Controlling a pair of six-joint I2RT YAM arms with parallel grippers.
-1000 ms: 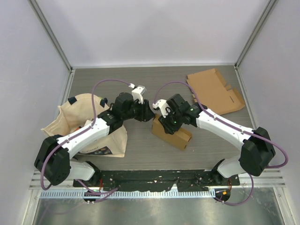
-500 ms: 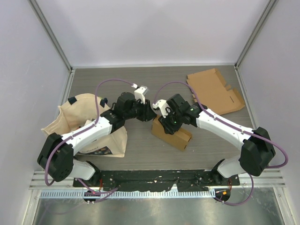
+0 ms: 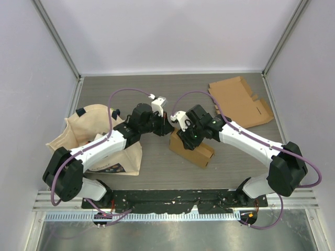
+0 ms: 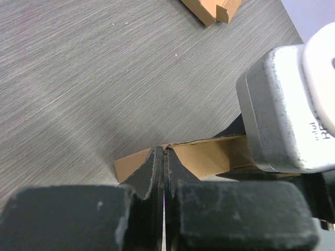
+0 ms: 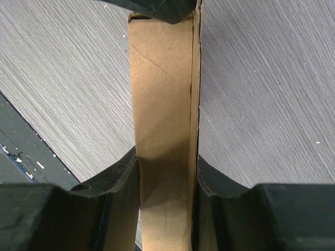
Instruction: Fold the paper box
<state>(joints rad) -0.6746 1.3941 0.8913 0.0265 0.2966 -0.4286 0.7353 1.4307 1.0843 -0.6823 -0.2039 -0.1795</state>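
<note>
Paper box (image 3: 192, 150): centre of the top view, part-folded, held up off the table (image 3: 157, 94) by the right gripper.

Right gripper (image 5: 165, 164) straddles it about half open, with a finger against each long wall.

Left gripper (image 4: 163, 157) is fully closed, tips at the box's end edge. Cannot tell whether a flap is pinched.

Risk: if the left arm pulls while the right clamps, the thin wall may crease or tear, or the box may skew out of the clamp.

Containers:
- Box: nothing seen inside.
- Cloth tote bag (image 3: 89, 133), left of frame: contents unclear.

Flat cardboard blank (image 3: 238, 99) lies upper right.
</note>
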